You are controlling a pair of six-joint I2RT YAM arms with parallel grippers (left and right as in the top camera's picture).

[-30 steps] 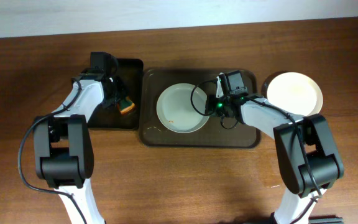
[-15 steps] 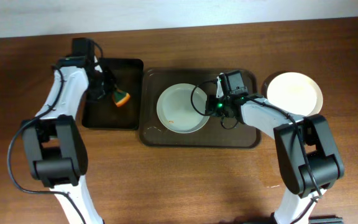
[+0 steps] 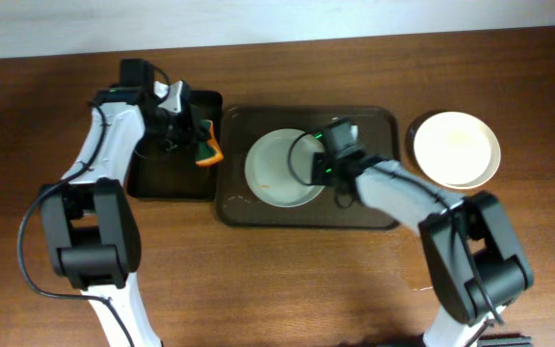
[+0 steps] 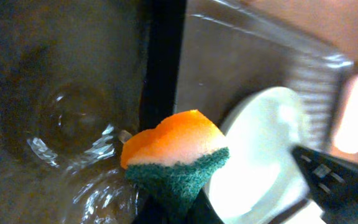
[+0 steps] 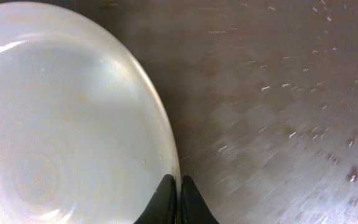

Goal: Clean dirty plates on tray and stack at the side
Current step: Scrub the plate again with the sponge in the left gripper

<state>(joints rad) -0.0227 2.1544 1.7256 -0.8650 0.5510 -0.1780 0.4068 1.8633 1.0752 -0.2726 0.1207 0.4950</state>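
While the right gripper (image 5: 179, 185) pinches the plate (image 3: 276, 173) rim, wiping appears imminent.
Left gripper (image 3: 198, 141), jaws closed on the sponge (image 4: 174, 155), must next reach the plate's sauce spot (image 3: 270, 185).

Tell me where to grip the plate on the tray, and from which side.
Pinch the plate at its right rim, coming in from the right over the bare tray. It lies flat and shallow, so only the thin raised edge can be pinched; the right gripper is closed there.
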